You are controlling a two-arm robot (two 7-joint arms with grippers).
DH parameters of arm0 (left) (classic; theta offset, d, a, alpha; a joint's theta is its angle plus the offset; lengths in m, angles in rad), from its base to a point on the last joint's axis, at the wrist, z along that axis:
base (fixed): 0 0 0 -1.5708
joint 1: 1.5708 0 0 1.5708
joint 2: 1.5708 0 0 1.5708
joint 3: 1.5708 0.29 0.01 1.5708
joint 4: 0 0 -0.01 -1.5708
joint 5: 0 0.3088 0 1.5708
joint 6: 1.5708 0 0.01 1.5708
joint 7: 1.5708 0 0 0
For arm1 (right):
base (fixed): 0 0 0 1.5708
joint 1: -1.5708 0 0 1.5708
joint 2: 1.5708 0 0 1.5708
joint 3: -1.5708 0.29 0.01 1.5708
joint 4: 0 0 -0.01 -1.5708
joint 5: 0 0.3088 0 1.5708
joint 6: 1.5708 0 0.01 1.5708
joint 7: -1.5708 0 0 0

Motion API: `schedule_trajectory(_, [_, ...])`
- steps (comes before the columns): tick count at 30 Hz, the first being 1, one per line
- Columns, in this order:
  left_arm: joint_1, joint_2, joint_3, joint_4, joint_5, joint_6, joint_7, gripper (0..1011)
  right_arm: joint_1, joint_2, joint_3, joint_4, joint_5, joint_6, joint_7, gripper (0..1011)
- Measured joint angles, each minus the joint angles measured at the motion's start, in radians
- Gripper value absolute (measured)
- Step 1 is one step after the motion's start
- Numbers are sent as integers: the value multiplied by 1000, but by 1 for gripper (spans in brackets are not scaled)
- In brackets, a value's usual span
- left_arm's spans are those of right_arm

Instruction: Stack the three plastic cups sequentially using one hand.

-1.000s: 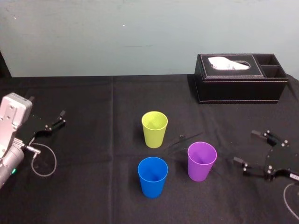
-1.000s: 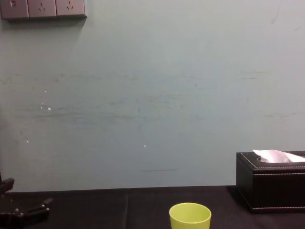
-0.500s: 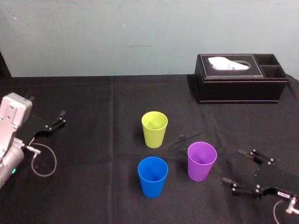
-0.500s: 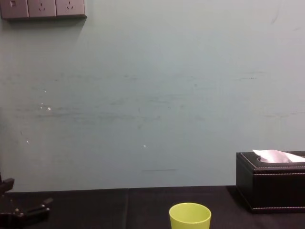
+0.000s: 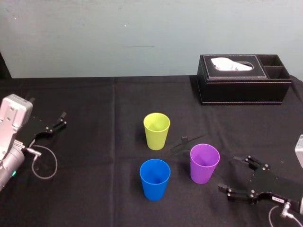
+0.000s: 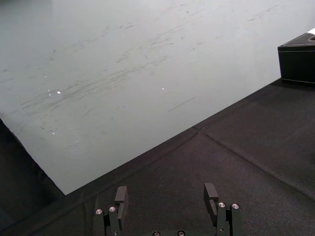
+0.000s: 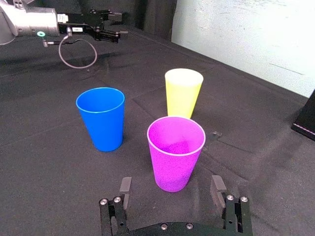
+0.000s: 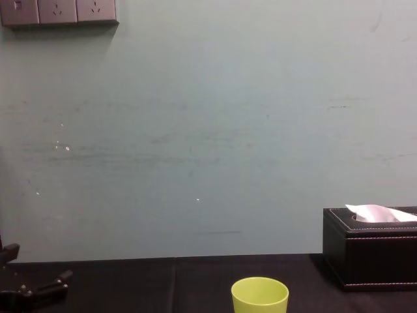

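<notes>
Three plastic cups stand upright on the black cloth. The yellow-green cup [image 5: 156, 130] is farthest back, the blue cup [image 5: 155, 178] is in front of it, and the purple cup [image 5: 204, 163] is to their right. My right gripper [image 5: 228, 173] sits low just right of the purple cup, open and pointing at it. In the right wrist view the purple cup [image 7: 176, 147] stands just ahead of the spread fingers [image 7: 217, 187], touching neither, with the blue cup [image 7: 102, 118] and yellow-green cup [image 7: 183, 92] beyond. My left gripper [image 5: 62, 119] rests parked at the far left, open and empty.
A black tissue box [image 5: 244, 79] stands at the back right by the wall. A thin dark strip [image 5: 184, 143] lies on the cloth between the yellow-green and purple cups. The black tablecloth [image 5: 94, 189] runs to the pale wall behind.
My right gripper has swung in from the right edge, leftward and nearer the front, ending close beside the purple cup. The cups and left arm have not moved.
</notes>
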Motion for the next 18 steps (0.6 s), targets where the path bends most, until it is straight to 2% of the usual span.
schedule_trajectory(18, [0, 0, 0, 0, 0, 0, 0, 1010, 62, -41, -42, 35, 5, 35, 2, 1004])
